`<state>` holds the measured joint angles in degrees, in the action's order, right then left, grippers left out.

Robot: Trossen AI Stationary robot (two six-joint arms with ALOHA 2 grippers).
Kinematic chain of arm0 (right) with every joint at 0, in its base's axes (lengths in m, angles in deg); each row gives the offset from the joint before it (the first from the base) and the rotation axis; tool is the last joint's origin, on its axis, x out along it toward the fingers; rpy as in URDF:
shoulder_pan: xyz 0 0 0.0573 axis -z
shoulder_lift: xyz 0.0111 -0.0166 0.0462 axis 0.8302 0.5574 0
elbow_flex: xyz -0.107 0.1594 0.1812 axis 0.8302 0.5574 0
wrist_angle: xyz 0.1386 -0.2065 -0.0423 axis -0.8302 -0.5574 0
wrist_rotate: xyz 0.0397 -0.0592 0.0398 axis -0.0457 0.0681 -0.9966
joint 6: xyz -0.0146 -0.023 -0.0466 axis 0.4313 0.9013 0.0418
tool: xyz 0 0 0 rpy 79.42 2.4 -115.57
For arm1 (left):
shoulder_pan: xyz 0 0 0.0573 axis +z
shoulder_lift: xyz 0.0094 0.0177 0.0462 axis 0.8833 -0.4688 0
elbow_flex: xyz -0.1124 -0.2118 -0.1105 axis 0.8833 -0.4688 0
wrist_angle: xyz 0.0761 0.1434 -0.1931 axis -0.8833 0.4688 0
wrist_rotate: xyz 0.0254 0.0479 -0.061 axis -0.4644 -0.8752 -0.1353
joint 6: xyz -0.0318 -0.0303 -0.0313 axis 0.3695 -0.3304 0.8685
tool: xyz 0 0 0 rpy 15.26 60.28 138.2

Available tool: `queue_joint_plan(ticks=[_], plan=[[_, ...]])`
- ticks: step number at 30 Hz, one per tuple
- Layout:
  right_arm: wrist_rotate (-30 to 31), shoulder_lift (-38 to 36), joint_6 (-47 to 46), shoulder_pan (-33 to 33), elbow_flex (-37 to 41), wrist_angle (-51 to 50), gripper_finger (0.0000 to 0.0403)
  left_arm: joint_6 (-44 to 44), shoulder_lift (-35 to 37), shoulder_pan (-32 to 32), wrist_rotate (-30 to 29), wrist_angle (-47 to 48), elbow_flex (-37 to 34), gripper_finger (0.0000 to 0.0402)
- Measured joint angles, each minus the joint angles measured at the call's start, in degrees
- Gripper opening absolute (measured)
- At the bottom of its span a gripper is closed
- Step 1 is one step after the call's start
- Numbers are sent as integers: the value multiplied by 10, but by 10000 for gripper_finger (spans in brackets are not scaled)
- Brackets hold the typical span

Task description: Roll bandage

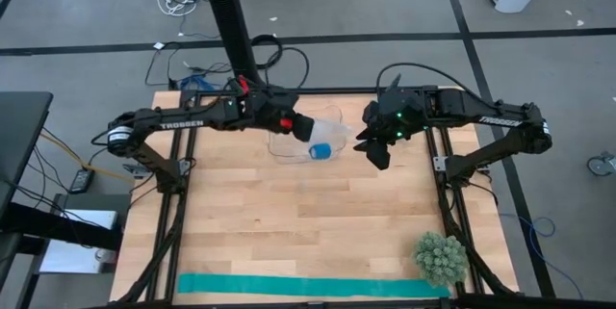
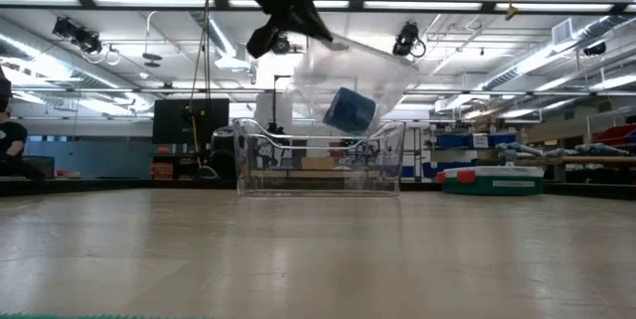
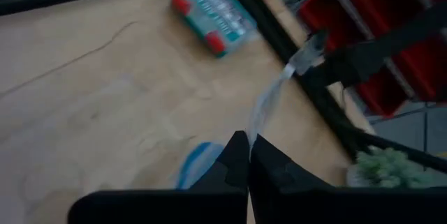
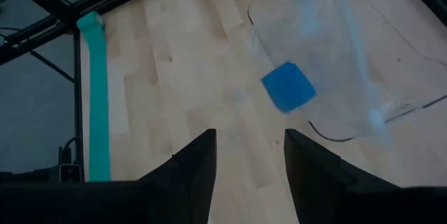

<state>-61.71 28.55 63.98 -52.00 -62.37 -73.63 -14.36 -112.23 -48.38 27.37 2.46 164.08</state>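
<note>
The left tool reaches in from the left, raised above the surface, clenched on a clear bag. The rolled bandage hangs inside it, tilted. The right tool hovers alongside, released.

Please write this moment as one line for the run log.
left gripper: shut on clear plastic bag, lifted | bandage: blue roll inside bag | right gripper: open, empty, beside bag | clear bin: below bag
</note>
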Motion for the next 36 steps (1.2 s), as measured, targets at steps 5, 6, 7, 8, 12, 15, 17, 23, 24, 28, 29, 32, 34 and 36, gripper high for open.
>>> queue_joint_plan(ticks=[5, 6, 7, 8, 12, 15, 17, 23, 24, 28, 29, 32, 34, 36], plan=[[0, 0, -2, 0, 0, 0, 157, -33, 0, 29, 21, 42, 0, 4], [0, 0, -4, 0, 0, 0, 156, -42, 0, 32, 19, 44, 0, 4], [0, 0, -5, 0, 0, 0, 156, -53, 0, 35, 15, 46, 0, 4], [0, 0, -5, 0, 0, 0, 156, -63, 0, 39, 12, 47, 0, 4], [0, 0, -8, 0, 0, 2, 155, -95, 0, 56, -7, 59, 0, 4], [0, 0, -11, 0, 0, 2, 155, -109, 0, 68, -22, 94, 0, 5], [0, 0, -11, 0, 0, 2, 155, -122, 0, 74, -24, 110, 0, 5], [7, 0, -14, 0, 0, 2, 155, -147, -13, 78, -34, 130, 0, 5], [7, 0, -14, 0, 0, 2, 155, -152, -21, 78, -32, 132, 0, 5], [8, 1, -15, 0, 0, 4, 155, -159, -59, 78, -6, 127, 0, 3], [8, 1, -16, 0, 0, 5, 155, -160, -68, 78, -6, 126, 0, 3], [8, 1, -24, 0, 0, 4, 155, -162, -91, 77, -8, 118, 0, 3], [8, 1, -27, 0, 0, 5, 155, -174, -102, 76, -9, 117, 0, 3], [8, 1, -28, 0, 0, 3, 155, -190, -110, 76, -14, 123, 0, 3]])
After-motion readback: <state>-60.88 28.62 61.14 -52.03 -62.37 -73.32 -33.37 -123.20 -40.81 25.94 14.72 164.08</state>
